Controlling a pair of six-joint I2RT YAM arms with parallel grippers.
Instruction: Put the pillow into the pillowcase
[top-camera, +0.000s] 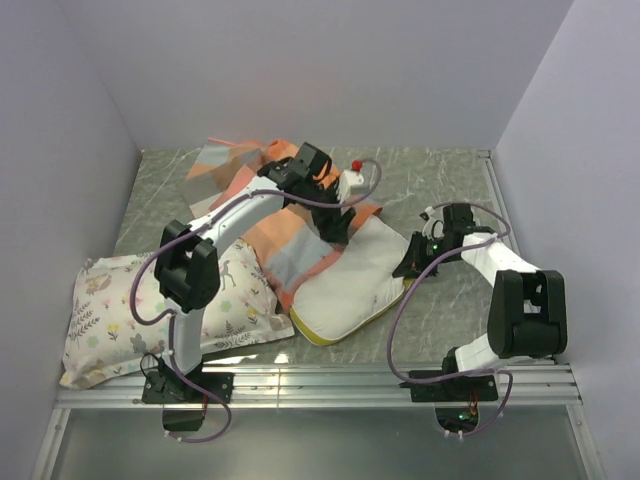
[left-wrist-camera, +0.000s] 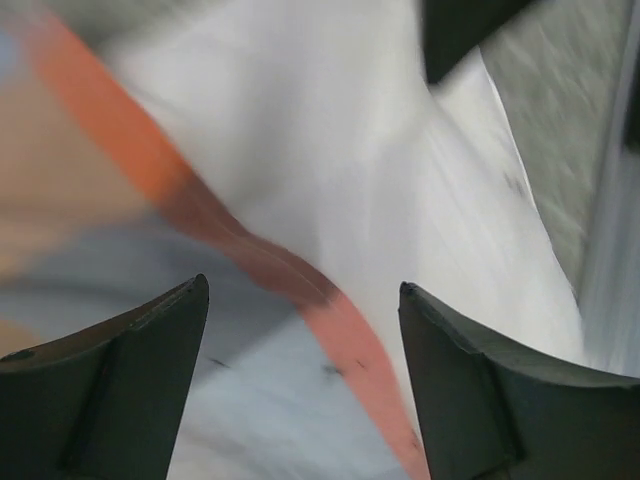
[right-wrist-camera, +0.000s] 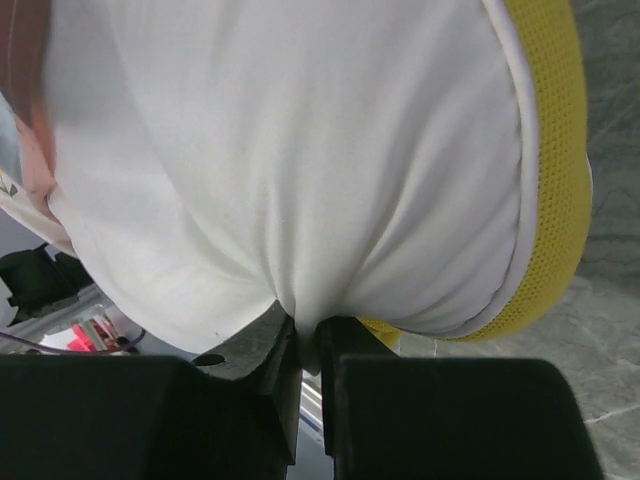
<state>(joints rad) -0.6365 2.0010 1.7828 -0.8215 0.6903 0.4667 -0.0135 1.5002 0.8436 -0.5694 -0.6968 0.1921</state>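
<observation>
The cream-white pillow (top-camera: 355, 290) with a yellow band lies at the table's middle, its far end tucked under the checked pillowcase (top-camera: 285, 240). My left gripper (top-camera: 335, 228) hovers over that overlap. In the left wrist view it is open (left-wrist-camera: 303, 300), with the pillowcase's orange hem (left-wrist-camera: 340, 325) and the white pillow (left-wrist-camera: 350, 150) blurred beneath its fingers (left-wrist-camera: 480, 390). My right gripper (top-camera: 412, 262) sits at the pillow's right edge. In the right wrist view it is shut (right-wrist-camera: 310, 340) on a pinched fold of the pillow (right-wrist-camera: 300, 150), beside the yellow band (right-wrist-camera: 560, 150).
A white pillow printed with flowers and deer (top-camera: 170, 310) lies at the front left, against the left arm's base. More of the pillowcase bunches toward the back wall (top-camera: 225, 160). Walls close in on three sides, and a metal rail (top-camera: 320, 385) runs along the near edge.
</observation>
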